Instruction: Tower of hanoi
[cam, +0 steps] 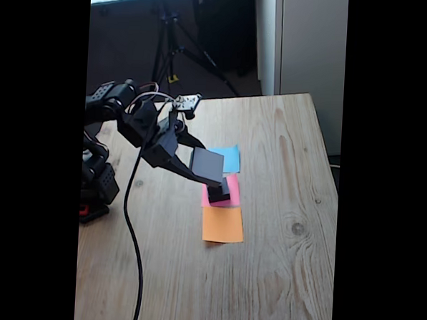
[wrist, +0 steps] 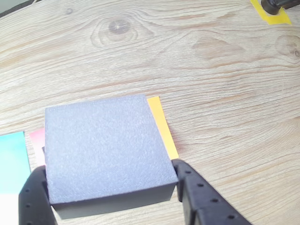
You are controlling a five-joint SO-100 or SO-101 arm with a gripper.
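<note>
My gripper is shut on the wide flat grey block and holds it in the air, tilted, just above the pink paper square. A black block stands on that pink square, right under the grey one. In the wrist view the grey block sits between the two black fingers of the gripper and hides whatever lies below it. The other blocks of the tower are hidden.
A blue paper square lies beyond the pink one and an orange square lies nearer the camera. The orange square, pink square and blue square peek out around the block. A black cable hangs across the wooden table.
</note>
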